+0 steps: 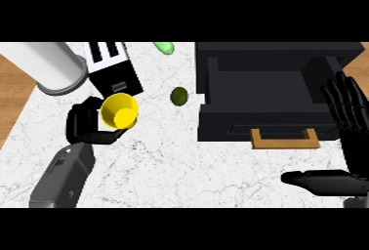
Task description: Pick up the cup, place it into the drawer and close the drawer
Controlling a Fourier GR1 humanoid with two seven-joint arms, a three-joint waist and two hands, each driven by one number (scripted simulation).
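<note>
Well left of the open black drawer point(223, 122), the left hand point(85, 128) curls round the yellow cup point(119, 111) over the marble bench point(187, 166), a small dark-green ball point(178, 96) lies just left of the drawer, and at its right side the right hand point(355, 156) rests with fingers spread wide.

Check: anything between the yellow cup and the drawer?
Head view: one small dark-green round object lies on the counter between the cup, in the left hand, and the drawer.
</note>
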